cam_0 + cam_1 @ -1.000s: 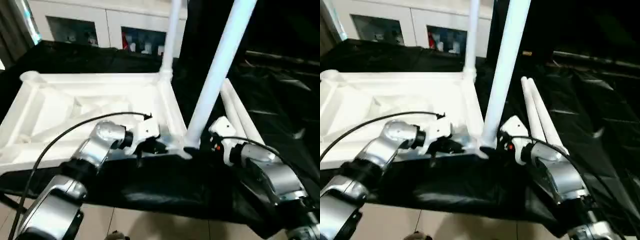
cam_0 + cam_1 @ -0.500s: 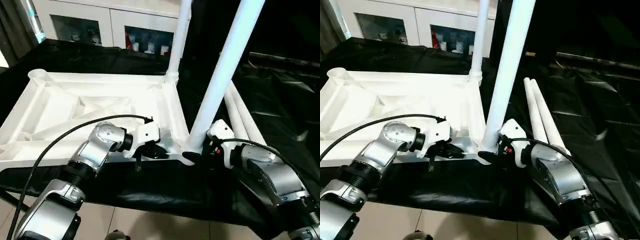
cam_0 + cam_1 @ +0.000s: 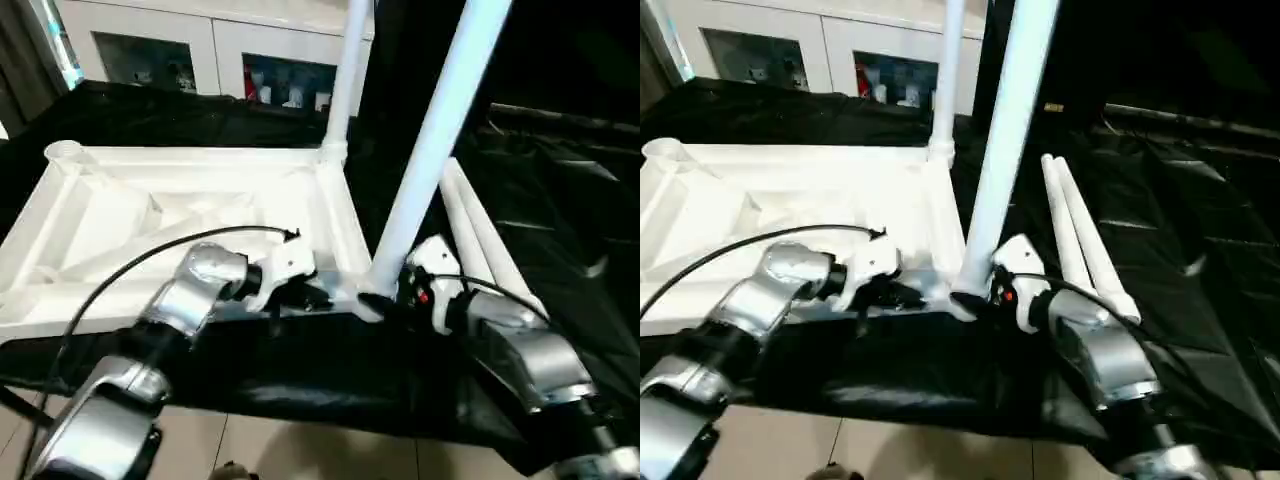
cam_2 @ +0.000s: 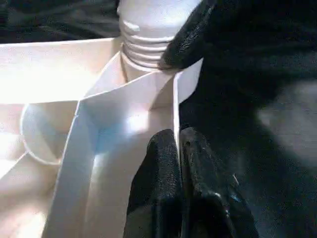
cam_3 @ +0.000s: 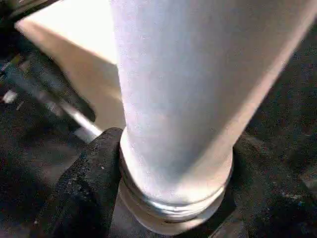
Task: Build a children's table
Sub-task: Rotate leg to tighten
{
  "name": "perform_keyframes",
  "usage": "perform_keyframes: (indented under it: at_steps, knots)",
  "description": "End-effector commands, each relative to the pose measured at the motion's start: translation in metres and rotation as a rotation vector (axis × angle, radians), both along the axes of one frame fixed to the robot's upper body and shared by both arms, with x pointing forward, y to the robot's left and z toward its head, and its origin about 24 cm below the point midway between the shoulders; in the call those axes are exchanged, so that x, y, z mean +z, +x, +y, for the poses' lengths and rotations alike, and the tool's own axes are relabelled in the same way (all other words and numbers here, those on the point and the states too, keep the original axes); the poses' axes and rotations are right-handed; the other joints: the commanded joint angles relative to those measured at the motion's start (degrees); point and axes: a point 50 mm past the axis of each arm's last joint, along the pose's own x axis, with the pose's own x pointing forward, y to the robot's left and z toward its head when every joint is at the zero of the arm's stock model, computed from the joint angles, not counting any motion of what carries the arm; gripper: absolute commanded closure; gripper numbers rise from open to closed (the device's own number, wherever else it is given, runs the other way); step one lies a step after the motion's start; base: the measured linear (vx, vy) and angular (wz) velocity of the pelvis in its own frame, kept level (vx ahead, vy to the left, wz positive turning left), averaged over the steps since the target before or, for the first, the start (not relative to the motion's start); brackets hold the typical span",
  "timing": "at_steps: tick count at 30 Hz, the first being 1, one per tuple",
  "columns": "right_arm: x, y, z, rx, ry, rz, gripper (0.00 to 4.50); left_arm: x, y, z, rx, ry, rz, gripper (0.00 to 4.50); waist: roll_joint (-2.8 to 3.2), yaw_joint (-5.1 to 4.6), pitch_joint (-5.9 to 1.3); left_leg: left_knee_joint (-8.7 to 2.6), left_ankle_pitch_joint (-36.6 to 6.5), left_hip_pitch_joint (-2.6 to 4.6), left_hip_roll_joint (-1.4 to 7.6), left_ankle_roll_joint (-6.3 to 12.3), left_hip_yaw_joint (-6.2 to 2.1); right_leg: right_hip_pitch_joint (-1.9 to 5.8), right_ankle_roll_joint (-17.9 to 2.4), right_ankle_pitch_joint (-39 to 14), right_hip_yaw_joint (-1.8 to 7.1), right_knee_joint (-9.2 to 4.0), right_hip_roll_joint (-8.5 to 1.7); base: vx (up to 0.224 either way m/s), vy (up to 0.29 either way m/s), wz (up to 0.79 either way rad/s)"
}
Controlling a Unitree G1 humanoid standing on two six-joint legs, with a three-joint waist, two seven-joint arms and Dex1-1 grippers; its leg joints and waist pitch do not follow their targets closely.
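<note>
The white tabletop (image 3: 200, 155) lies underside up on the black-draped work table. One white leg (image 3: 347, 70) stands in its far right corner socket. A second leg (image 3: 430, 160) stands tilted in the near right corner socket. My right gripper (image 3: 385, 300) is closed around this leg's threaded base, with a finger (image 5: 86, 188) pressed against each side. My left gripper (image 3: 315, 297) is shut on the tabletop's thin near rim wall (image 4: 174, 104), just left of that corner. Two more legs (image 3: 480, 230) lie side by side on the cloth to the right.
The black cloth (image 3: 300, 370) hangs over the table's near edge above a tiled floor. White cabinets (image 3: 200, 50) with glass doors stand behind. A black cable (image 3: 130, 270) arcs from my left forearm over the tabletop.
My right gripper's fingers have drawn in onto the base of the near leg. The left gripper has kept its pinch on the rim. The camera view has shifted slightly.
</note>
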Motion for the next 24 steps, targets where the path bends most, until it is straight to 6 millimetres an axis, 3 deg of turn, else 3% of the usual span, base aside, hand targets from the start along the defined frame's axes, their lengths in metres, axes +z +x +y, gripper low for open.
perform_keyframes:
  at_steps: [1, 2, 3, 4, 5, 6, 8, 9, 12, 14, 19, 22, 24]
  knots:
    - [-0.012, 0.010, -0.003, -0.194, -0.010, 0.042, 1.75, -0.003, 0.009, -0.015, 0.137, -0.023, -0.007, 4.50, 0.46, -0.10, -3.68, -4.69, -18.67, 1.17, 3.55, -2.87, -2.18, 1.89, -10.14, -19.02, 2.91, -4.92, -4.47, 0.000, 0.000, 0.00]
    - [-0.015, 0.013, -0.001, -0.236, -0.011, 0.050, 1.75, -0.003, 0.011, -0.018, 0.173, -0.025, -0.011, 4.50, 1.28, -0.01, -3.79, -4.68, -19.11, 1.24, 3.52, -3.21, -2.25, 1.81, -10.40, -19.04, 2.94, -4.81, -4.60, 0.000, 0.000, 0.00]
    - [-0.018, 0.017, 0.002, -0.277, -0.010, 0.064, 1.75, -0.003, 0.015, -0.024, 0.221, -0.029, -0.019, 4.50, 0.80, -0.43, -3.70, -4.67, -20.81, 1.32, 3.34, -4.05, -2.31, 1.70, -10.14, -21.31, 2.76, -5.19, -4.47, 0.000, 0.000, 0.00]
    - [-0.021, 0.021, 0.005, -0.327, -0.012, 0.081, 1.75, -0.003, 0.018, -0.030, 0.272, -0.024, -0.027, 4.50, 1.41, -0.39, -3.72, -4.65, -21.18, 1.43, 3.42, -4.42, -2.47, 1.68, -10.14, -21.50, 2.78, -5.10, -4.61, 0.000, 0.000, 0.00]
    - [-0.024, 0.025, 0.007, -0.386, -0.021, 0.101, 1.75, -0.003, 0.021, -0.035, 0.312, -0.015, -0.039, 4.50, 1.08, -0.61, -3.78, -4.61, -21.18, 1.38, 3.37, -4.28, -2.39, 1.65, -9.97, -20.92, 2.84, -5.27, -4.51, 0.000, 0.000, 0.00]
    - [-0.029, 0.031, 0.013, -0.480, -0.031, 0.143, 1.75, -0.004, 0.023, -0.049, 0.354, 0.006, -0.064, 4.50, 1.30, -0.75, -3.77, -4.64, -21.17, 1.36, 3.28, -4.03, -2.34, 1.58, -10.22, -20.09, 2.85, -5.32, -4.38, 0.000, 0.000, 0.00]
    - [-0.028, 0.034, 0.018, -0.503, -0.024, 0.146, 1.75, -0.005, 0.023, -0.055, 0.362, 0.013, -0.077, 4.50, 1.14, -0.74, -3.79, -4.54, -21.62, 1.64, 3.19, -3.96, -2.31, 1.55, -9.90, -20.54, 2.77, -5.50, -4.24, 0.000, 0.000, 0.00]
    - [-0.026, 0.036, 0.023, -0.517, -0.013, 0.143, 1.75, -0.006, 0.023, -0.060, 0.363, 0.020, -0.091, 4.50, 1.25, -0.65, -3.90, -4.58, -20.31, 1.22, 3.15, -3.14, -2.27, 1.91, -9.65, -18.52, 2.83, -5.42, -4.24, 0.000, 0.000, 0.00]
    - [-0.020, 0.041, 0.032, -0.525, 0.003, 0.117, 1.75, -0.006, 0.022, -0.067, 0.331, 0.022, -0.127, 4.50, 1.54, -0.40, -4.13, -4.55, -17.47, 0.89, 3.03, -1.67, -2.15, 2.37, -9.72, -14.18, 2.80, -5.00, -4.09, 0.000, 0.000, 0.00]
    - [-0.019, 0.042, 0.035, -0.534, 0.002, 0.104, 1.20, -0.006, 0.022, -0.069, 0.320, 0.020, -0.135, 4.50, 1.70, -0.42, -4.24, -4.51, -17.15, 0.91, 3.02, -1.21, -2.09, 2.33, -10.01, -13.84, 2.78, -4.96, -4.11, 0.000, 0.000, 0.00]
    - [-0.018, 0.044, 0.029, -0.553, -0.008, 0.068, 0.80, -0.005, 0.021, -0.070, 0.253, 0.010, -0.154, 4.50, 1.75, -0.72, -4.01, -4.77, -20.58, 1.13, 3.13, -1.66, -2.22, 2.04, -9.13, -18.89, 2.68, -5.63, -4.18, 0.000, 0.000, 0.00]
    - [-0.014, 0.045, 0.025, -0.556, -0.025, 0.031, 0.75, -0.004, 0.021, -0.070, 0.238, 0.000, -0.171, 4.50, 1.61, -0.67, -3.98, -4.76, -20.41, 1.08, 3.13, -1.40, -2.20, 2.03, -8.99, -19.36, 2.74, -5.65, -4.24, 0.000, 0.000, 0.00]
    - [-0.002, 0.041, 0.013, -0.551, -0.030, -0.039, 0.75, 0.001, 0.023, -0.070, 0.245, -0.050, -0.233, 4.50, 1.28, -0.31, -4.02, -4.71, -18.16, 0.98, 3.18, -0.41, -2.03, 2.23, -8.31, -16.64, 2.86, -5.49, -3.96, 0.000, 0.000, 0.00]
